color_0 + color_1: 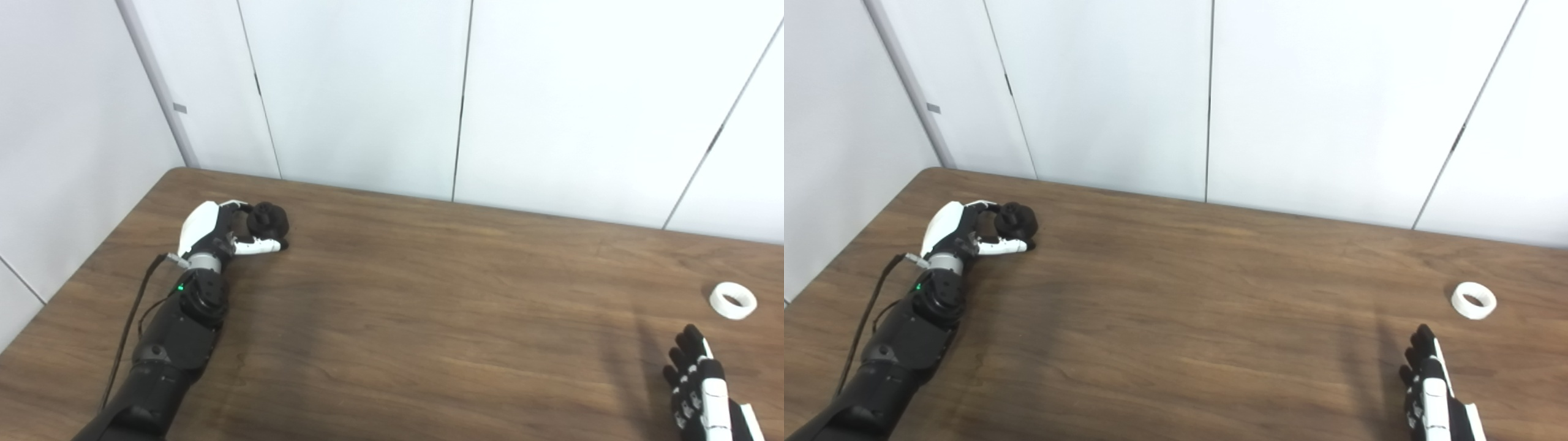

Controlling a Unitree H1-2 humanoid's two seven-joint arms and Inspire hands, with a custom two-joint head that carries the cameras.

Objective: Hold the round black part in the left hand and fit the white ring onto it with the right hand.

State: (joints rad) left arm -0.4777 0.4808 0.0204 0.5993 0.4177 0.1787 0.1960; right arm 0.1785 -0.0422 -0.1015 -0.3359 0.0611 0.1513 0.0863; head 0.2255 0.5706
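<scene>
The round black part (268, 220) rests on the brown table at the far left. My left hand (223, 231) is wrapped around it, with the fingers curled behind it and the thumb (260, 247) along its front. The white ring (732, 300) lies flat on the table at the far right; it also shows in the right eye view (1473, 300). My right hand (698, 383) is open and empty at the bottom right, fingers pointing up the table, a short way in front of the ring and not touching it.
The brown wooden table (429, 306) fills the lower view. White wall panels (367, 92) stand right behind its far edge and along its left side. A black cable (131, 312) runs beside the left forearm.
</scene>
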